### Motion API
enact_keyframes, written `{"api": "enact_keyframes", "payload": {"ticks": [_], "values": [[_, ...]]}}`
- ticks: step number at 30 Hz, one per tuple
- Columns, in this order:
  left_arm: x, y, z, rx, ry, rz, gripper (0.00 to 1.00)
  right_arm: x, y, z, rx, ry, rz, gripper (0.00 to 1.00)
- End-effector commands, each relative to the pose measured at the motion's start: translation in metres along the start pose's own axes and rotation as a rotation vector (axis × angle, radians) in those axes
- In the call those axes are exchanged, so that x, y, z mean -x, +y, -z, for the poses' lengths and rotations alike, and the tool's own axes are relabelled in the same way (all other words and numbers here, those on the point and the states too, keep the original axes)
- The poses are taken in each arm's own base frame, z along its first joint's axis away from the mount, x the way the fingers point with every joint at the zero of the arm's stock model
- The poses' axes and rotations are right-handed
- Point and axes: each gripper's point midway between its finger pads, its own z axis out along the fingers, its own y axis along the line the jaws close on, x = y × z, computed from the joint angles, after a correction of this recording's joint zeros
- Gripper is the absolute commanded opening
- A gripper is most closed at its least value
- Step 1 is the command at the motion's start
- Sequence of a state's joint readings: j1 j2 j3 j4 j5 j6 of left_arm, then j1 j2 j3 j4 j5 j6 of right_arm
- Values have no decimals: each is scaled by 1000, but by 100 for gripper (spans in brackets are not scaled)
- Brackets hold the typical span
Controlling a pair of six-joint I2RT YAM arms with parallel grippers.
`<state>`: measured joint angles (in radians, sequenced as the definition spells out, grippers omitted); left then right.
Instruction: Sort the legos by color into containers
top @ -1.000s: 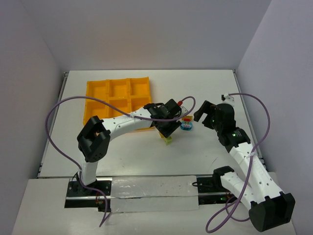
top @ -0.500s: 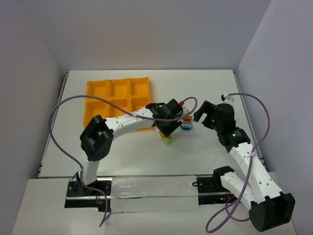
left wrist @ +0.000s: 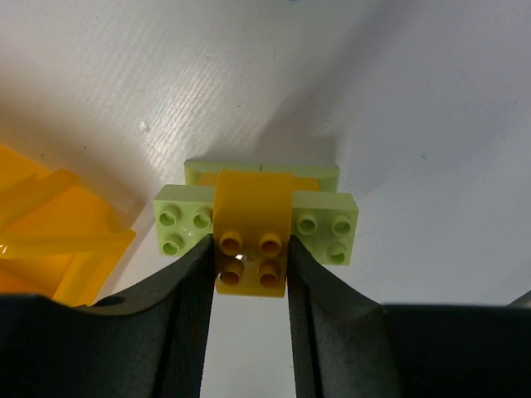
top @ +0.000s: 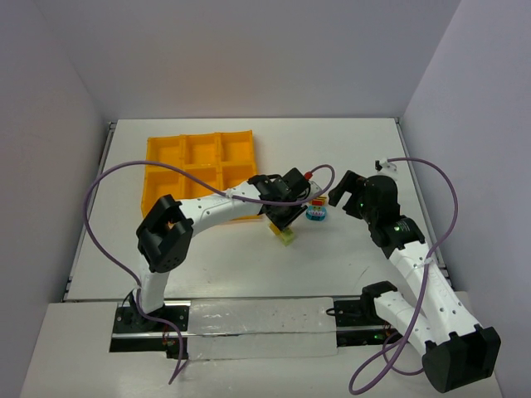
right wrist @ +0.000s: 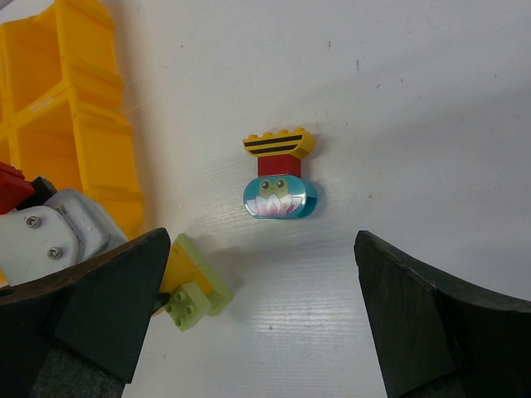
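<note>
The left jaws are closed on the flat side walls of a small yellow brick (left wrist: 253, 207), which sits across the middle of a lime green brick (left wrist: 328, 228). This cluster rests on the table (top: 348, 149) near its middle, just beside the near right corner of the orange-yellow tray (top: 150, 170). The green brick's long axis is laid crosswise to the jaws, and the studs of both are turned toward the wrist camera. As hard, smooth, light plastic, the bricks can be expected to slip unless pinched squarely, and the green one may lift along. The right jaws are held wide open, empty, above a yellow-red-blue stack (right wrist: 278, 165).
</note>
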<state>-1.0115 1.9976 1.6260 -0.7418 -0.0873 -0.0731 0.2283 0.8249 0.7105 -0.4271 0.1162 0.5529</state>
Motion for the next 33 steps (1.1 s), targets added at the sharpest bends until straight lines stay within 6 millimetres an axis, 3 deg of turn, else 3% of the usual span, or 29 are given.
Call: {"api": "enact_keyframes", "payload": {"ticks": [1,3,6,9,11,14,20,24,29,33], "values": [[31,14,23,33,-106,64,0,5,2,1,14,-23,-2,100],[38,23,34,27,-147,105,0,5,4,2,25,-21,5,100],[61,49,74,-20,-296,271,0,2,13,3,78,4,32,100],[71,75,102,-88,-410,415,0,-5,30,6,181,47,77,100],[78,81,124,-137,-489,493,0,-12,42,10,253,89,94,100],[86,91,140,-152,-553,617,0,-15,59,16,329,119,90,100],[88,89,136,-210,-617,806,0,-12,105,31,501,131,14,99],[88,88,132,-225,-624,856,0,-22,136,34,585,179,-3,100],[88,87,129,-229,-610,865,0,-24,147,29,583,175,-28,100],[85,86,124,-227,-596,873,0,-15,157,33,607,145,-43,89]]}}
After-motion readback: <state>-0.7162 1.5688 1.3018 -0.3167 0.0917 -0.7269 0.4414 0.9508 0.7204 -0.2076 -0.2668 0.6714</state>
